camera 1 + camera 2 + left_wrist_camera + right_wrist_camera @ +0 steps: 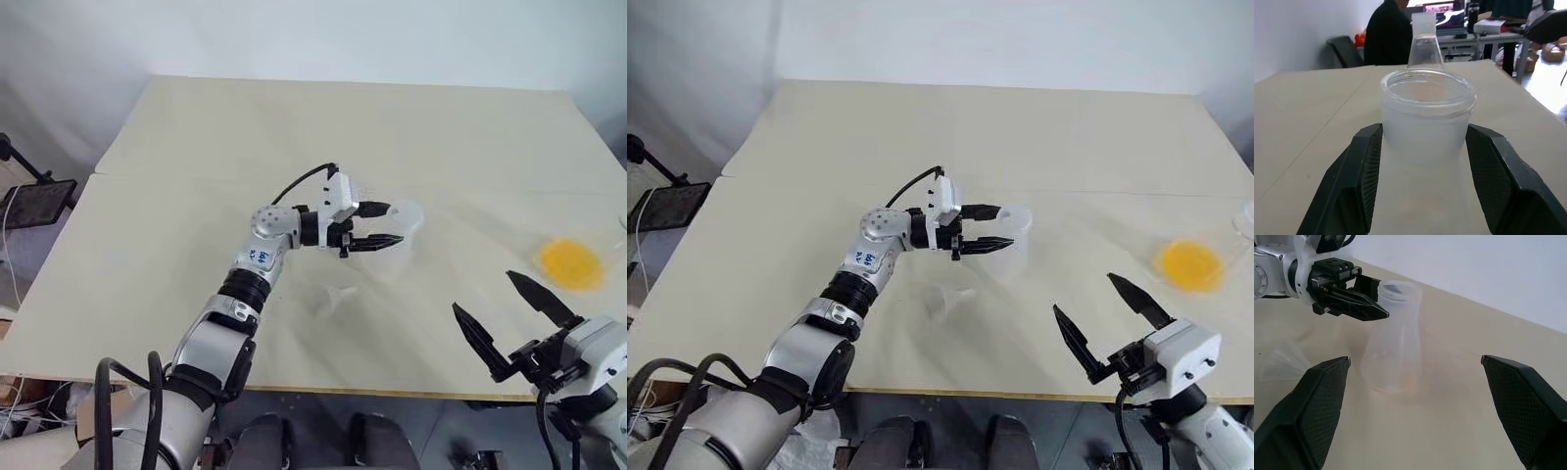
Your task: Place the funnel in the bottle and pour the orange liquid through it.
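My left claw (982, 228) is clamped on the neck of the bottle (1012, 233), one finger on each side just under the rim, pointing level toward my right. That neck grip makes sense: it pins the bottle upright on the counter (921, 147) and leaves the mouth free for the stem. The bottle stands mid-counter, looking empty.

The funnel (942, 299) sits on the counter nearer to me and a bit left of the bottle, apart from it, not yet picked up.

My right claw (1109, 326) hangs near the front edge on the right, spread wide and holding nothing, presumably ready to fetch the funnel.

The orange liquid (1187, 264) waits in its flask far out to the right, well apart from the bottle, so pouring looks a good way off.
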You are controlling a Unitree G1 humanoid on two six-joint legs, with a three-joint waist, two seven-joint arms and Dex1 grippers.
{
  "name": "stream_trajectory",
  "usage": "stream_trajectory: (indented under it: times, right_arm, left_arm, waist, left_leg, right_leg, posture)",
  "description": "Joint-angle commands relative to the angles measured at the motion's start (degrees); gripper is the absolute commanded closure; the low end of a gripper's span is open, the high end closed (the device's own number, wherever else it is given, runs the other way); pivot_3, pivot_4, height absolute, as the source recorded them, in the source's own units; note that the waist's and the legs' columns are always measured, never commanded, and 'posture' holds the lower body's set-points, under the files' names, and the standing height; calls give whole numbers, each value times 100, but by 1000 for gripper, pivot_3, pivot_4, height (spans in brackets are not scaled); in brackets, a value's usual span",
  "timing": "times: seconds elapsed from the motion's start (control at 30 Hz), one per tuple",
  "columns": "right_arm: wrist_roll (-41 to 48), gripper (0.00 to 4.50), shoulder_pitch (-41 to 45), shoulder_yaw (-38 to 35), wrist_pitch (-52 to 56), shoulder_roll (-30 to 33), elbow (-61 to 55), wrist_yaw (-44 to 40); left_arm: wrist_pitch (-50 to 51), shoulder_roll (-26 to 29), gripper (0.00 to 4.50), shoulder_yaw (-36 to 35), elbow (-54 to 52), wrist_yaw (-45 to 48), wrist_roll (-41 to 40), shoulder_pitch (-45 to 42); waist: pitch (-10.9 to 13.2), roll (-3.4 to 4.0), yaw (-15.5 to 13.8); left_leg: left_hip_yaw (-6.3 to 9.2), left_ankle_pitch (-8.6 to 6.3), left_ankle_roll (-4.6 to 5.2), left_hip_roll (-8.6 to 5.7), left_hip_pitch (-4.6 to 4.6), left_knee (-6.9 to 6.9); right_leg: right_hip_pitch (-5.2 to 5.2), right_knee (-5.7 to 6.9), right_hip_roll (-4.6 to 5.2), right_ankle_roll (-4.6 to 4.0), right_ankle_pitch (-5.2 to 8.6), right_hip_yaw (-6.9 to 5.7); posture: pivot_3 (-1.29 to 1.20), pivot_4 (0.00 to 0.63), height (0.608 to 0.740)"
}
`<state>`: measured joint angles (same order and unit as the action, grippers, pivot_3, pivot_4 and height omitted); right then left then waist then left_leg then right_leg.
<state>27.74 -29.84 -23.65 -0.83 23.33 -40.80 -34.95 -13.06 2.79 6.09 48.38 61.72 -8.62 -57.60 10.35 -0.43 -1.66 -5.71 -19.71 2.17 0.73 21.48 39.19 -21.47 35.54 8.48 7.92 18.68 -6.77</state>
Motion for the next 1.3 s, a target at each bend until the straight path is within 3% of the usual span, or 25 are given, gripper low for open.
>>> stream_trajectory:
  times: [0.03,0.3,0.53,0.87,1.0,1.1,1.3]
  right_arm:
    - [70,0,-54,-115,-52,-17,-309,121]
    - [113,0,7,-76,66,54,-352,159]
    - [158,0,124,-52,137,137,-283,119]
    - [390,0,421,-107,281,532,-40,-210]
    - [866,0,633,-176,581,1013,106,-653]
    - [1138,0,1008,31,902,1563,200,-1124]
    - [1051,0,1585,390,944,1891,485,-1648]
  left_arm:
    - [-281,-143,2188,13,22,-171,66,-25]
    - [19,-268,2188,-34,21,-65,-40,65]
    - [44,-97,13,-227,-40,-33,-162,66]
    - [113,909,13,-818,-501,951,-830,120]
    - [257,1774,13,-1176,-847,1097,-977,241]
    - [631,2739,13,-1478,-1496,1140,-1047,1159]
    - [945,3466,13,-1844,-2844,987,-1182,3206]
  waist:
    - [0,0,-7]
    - [0,0,10]
    - [0,0,13]
    - [0,1,29]
    - [0,0,31]
    - [-1,2,163]
    - [0,0,107]
  left_leg:
    - [2,0,1,0,0,0]
    - [2,0,1,-2,1,0]
    - [3,0,1,-1,1,0]
    - [3,0,1,2,0,1]
    - [6,0,1,2,1,2]
    - [3,0,0,10,-7,-2]
    - [26,-1,-3,13,-16,1]
  right_leg:
    - [0,1,2,0,0,0]
    - [0,1,1,0,0,-4]
    - [0,1,1,0,0,-5]
    - [-1,5,-1,0,0,-6]
    - [-1,7,0,0,0,-7]
    - [-1,10,-4,0,0,-4]
    - [7,27,4,-4,2,-10]
  posture:
    - [0,150,740]
    - [0,150,740]
    - [0,150,740]
    - [0,150,740]
    - [0,150,740]
    - [0,150,740]
    - [0,150,740]
